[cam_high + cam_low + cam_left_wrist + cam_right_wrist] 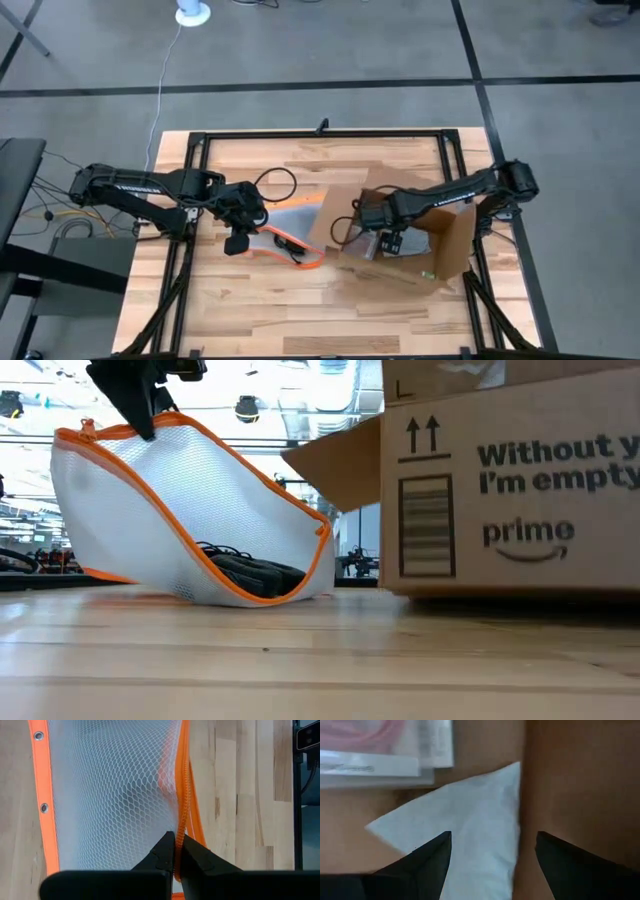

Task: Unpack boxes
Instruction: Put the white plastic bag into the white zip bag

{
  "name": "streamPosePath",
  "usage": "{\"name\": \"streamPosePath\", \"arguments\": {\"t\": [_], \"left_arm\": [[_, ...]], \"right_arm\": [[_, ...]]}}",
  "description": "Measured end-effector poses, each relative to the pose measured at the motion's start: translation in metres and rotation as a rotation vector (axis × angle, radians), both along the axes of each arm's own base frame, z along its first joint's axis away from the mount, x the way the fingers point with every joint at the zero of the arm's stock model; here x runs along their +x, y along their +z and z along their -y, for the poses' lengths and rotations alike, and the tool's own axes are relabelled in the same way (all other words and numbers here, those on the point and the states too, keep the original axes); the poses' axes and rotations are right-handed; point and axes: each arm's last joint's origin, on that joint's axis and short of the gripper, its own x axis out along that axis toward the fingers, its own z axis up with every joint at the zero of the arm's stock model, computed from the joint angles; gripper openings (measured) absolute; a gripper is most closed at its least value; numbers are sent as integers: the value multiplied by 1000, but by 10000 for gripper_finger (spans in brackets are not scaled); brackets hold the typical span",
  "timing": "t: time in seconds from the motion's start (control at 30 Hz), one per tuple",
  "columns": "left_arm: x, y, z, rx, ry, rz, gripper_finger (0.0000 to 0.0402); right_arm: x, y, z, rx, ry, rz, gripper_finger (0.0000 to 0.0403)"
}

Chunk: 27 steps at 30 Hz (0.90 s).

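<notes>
I have the left gripper (175,851) pinched shut on the orange zipper edge of the mesh pouch (190,510), which lifts that side off the counter (250,310) while the far end rests down; I judge this keeps the pouch clear of the box (400,225) beside it. Something dark lies in the low corner of the pouch. My right gripper (492,847) is reaching down inside the box with its fingers (427,855) spread wide and holding nothing, poised over a white sheet (470,820) on the cardboard floor, with a flat pink-and-white packet (385,750) just beyond; that looks like the next item to lift out. The box sits on the right half of the counter, brown corrugated, flaps thrown open, its side printed with black arrows, a barcode and lettering.
</notes>
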Motion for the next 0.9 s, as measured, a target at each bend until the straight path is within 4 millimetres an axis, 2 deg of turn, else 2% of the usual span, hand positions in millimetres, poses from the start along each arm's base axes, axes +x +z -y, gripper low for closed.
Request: {"name": "streamPosePath", "arguments": {"t": [0.3,0.63,0.73,0.9], "left_arm": [[0,0,0,-11,17,-5,0],[-1,0,0,-2,1,-8,0],[-1,0,0,5,-13,-5,0],[-1,0,0,9,-21,-4,0]], "right_arm": [[-2,-8,-1,-2,0,2,269],[6,16,-29,72,42,15,269],[7,20,-37,120,6,25,269],[-1,11,-46,126,-137,-18,269]]}}
